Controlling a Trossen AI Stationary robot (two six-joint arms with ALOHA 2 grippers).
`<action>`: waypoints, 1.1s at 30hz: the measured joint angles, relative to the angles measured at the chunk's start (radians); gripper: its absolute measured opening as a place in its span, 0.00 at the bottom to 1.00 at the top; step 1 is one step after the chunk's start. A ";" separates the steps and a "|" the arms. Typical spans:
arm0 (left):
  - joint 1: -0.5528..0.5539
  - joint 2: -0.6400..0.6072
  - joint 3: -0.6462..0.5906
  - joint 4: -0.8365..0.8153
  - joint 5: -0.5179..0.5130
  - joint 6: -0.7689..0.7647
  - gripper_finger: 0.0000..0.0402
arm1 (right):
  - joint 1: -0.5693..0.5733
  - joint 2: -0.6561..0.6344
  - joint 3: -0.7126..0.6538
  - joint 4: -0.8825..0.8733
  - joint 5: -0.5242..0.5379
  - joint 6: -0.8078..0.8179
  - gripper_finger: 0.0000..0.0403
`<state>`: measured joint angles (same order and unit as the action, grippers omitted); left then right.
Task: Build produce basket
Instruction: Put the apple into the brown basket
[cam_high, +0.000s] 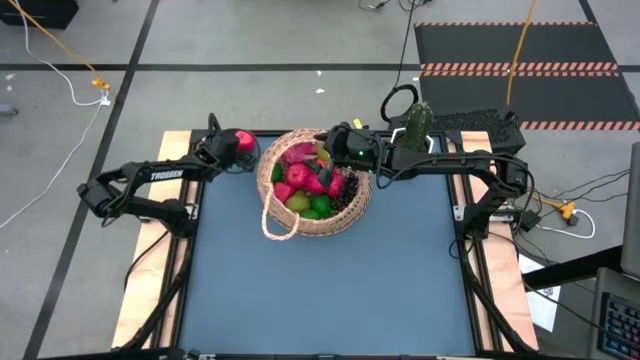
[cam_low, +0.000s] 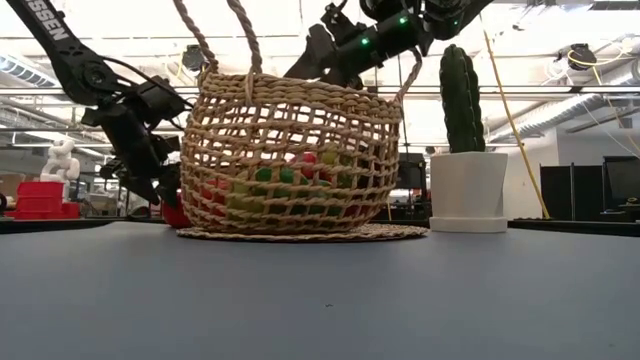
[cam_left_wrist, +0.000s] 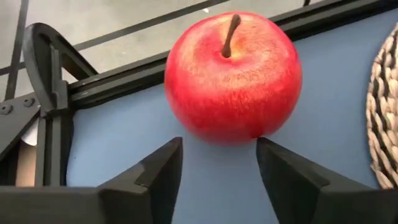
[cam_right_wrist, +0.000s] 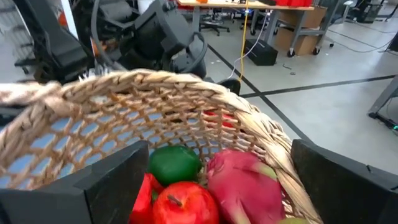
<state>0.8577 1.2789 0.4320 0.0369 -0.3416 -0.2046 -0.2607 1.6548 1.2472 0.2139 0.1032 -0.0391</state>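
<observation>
Your left gripper (cam_left_wrist: 217, 165), jaws parted and not yet pinching, reaches for the red apple (cam_left_wrist: 233, 78) on the table beside the basket (cam_high: 312, 222) (likely light, smooth, rigid), so squeeze across its widest part.

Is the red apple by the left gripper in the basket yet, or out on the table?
Out. The red apple sits upright on the table beside the basket, just ahead of the left gripper.
</observation>
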 joint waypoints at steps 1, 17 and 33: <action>0.000 0.000 0.000 0.002 -0.001 -0.006 0.50 | 0.000 0.000 0.000 -0.009 0.000 -0.008 0.97; 0.003 -0.209 0.001 0.130 0.006 -0.033 0.57 | -0.046 0.000 -0.001 0.015 -0.005 -0.141 0.97; 0.146 0.020 0.110 0.164 0.335 -0.034 0.29 | -0.059 0.000 -0.001 0.001 -0.004 -0.104 0.97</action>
<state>1.0035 1.2992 0.5418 0.2004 -0.0065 -0.2389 -0.3195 1.6547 1.2465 0.2150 0.0995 -0.1432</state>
